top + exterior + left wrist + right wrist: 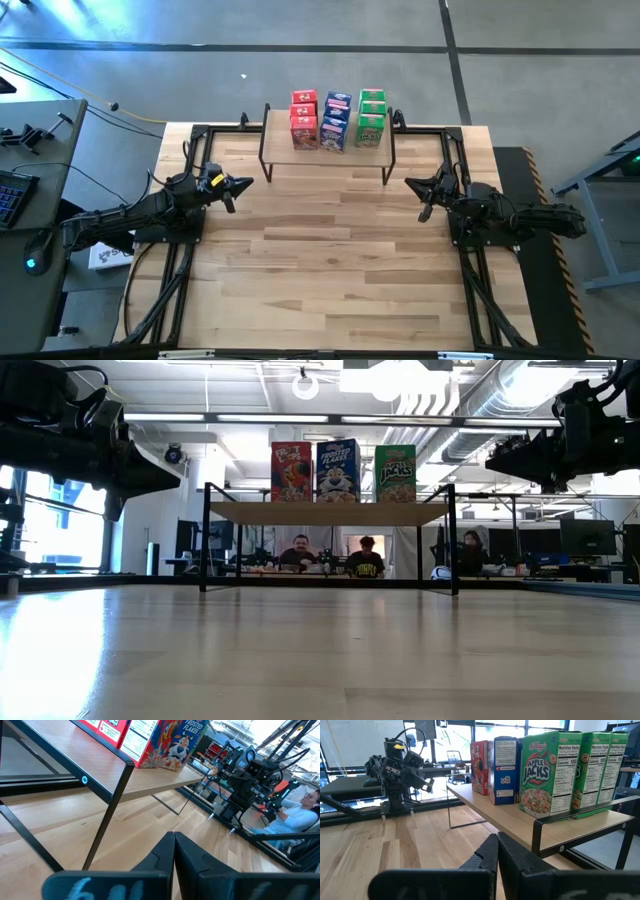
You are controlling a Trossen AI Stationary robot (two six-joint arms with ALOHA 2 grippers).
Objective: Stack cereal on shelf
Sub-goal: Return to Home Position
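Note:
The shelf (328, 150), a light wooden board on thin black legs, stands at the table's far edge. On it stand the cereal boxes in three rows: red (304, 118), blue (336, 120) and green (371, 117). The low view shows the front red box (291, 471), blue box (338, 470) and green box (395, 472) upright on their bases. My left gripper (246, 183) hovers left of the shelf, shut and empty, its fingers (175, 851) together. My right gripper (410, 182) hovers right of the shelf, shut and empty, its fingers (496, 851) together.
The slatted wooden tabletop (330, 270) spreads wide in front of the shelf. Black frame rails (170, 290) run along both sides of the table. A desk with a keyboard (12, 190) stands off the left edge. People sit in the room behind (300, 552).

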